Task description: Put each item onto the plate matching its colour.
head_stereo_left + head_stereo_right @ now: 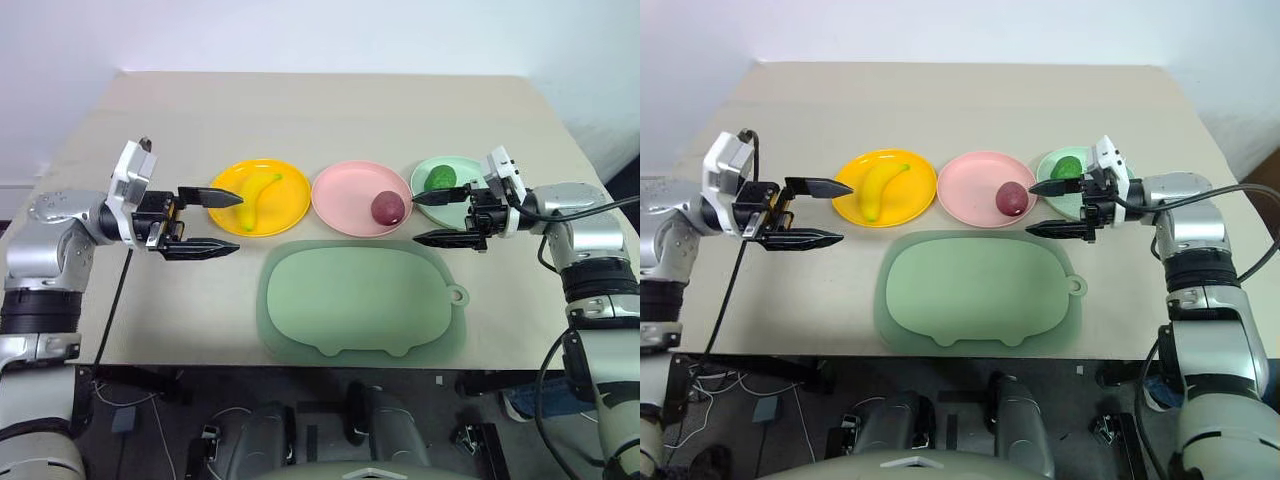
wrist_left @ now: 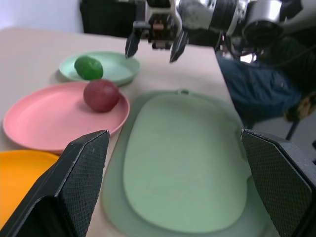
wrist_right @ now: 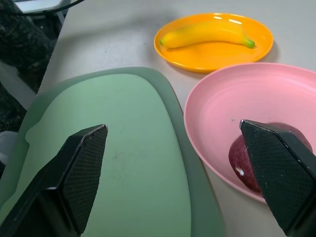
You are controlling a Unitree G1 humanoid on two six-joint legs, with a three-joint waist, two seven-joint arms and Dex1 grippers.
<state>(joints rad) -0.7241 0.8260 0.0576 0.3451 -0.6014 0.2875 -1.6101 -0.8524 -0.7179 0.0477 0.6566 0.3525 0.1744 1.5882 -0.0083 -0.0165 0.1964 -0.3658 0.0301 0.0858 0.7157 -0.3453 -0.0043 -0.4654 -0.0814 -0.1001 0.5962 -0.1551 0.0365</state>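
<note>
I see all 3 items sitting on their matching plates: the banana (image 1: pixel 257 194) on the orange-yellow plate (image 1: pixel 290 212), the dark red fruit (image 1: pixel 388 208) on the pink plate (image 1: pixel 340 200), the bumpy green fruit (image 1: pixel 439 177) on the mint plate (image 1: pixel 462 215). My left gripper (image 1: pixel 212 222) and right gripper (image 1: pixel 437 218) both hang spread wide and empty, flanking the row. I judge the sorting finished, so I would back both arms off level, clear of the rims. The banana's long axis runs diagonally, stem end toward the table's far side.
</note>
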